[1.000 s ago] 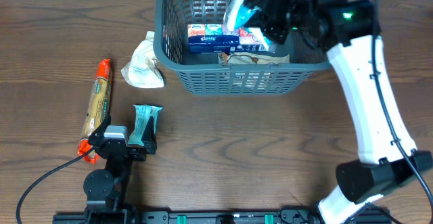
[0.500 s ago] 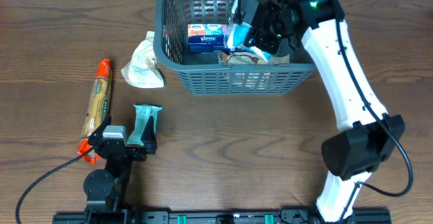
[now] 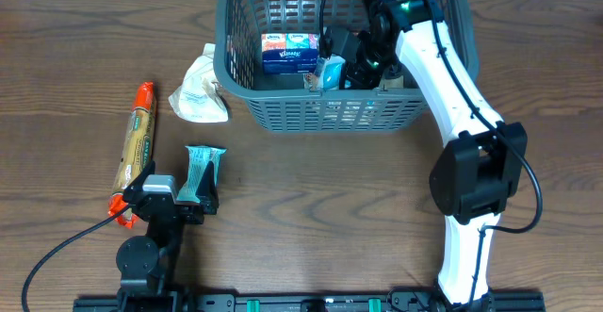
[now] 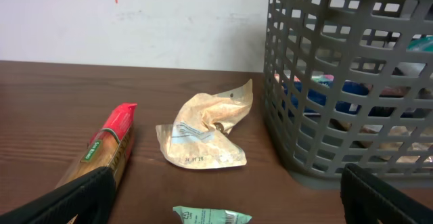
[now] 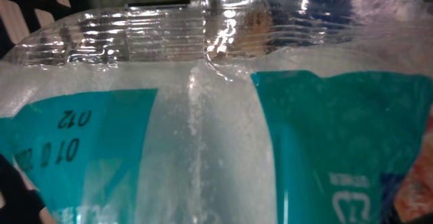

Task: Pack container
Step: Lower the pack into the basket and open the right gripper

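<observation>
Grey lattice container (image 3: 283, 114) sits at the far edge of the table (image 3: 330, 218); inside, the right gripper (image 3: 345, 59) appears clamped on a teal packet (image 3: 330, 71), low near the bottom; placing step underway; next calls for letting go and lifting clear; left gripper (image 3: 177, 197) rests wide apart, empty

Left arm (image 3: 141, 255) folded low at near table edge. Left gripper (image 3: 172, 197) level, pointing away from base, fingers (image 4: 74, 200) spread wide at both lower corners of wrist view. Right arm (image 3: 450, 86) stretched far forward, white link slanting up-left, wrist bent down. Right gripper (image 3: 341, 65) aimed down-left. Teal packet (image 5: 203, 149) fills right wrist view, own fingers hidden, grip unreadable.
</observation>
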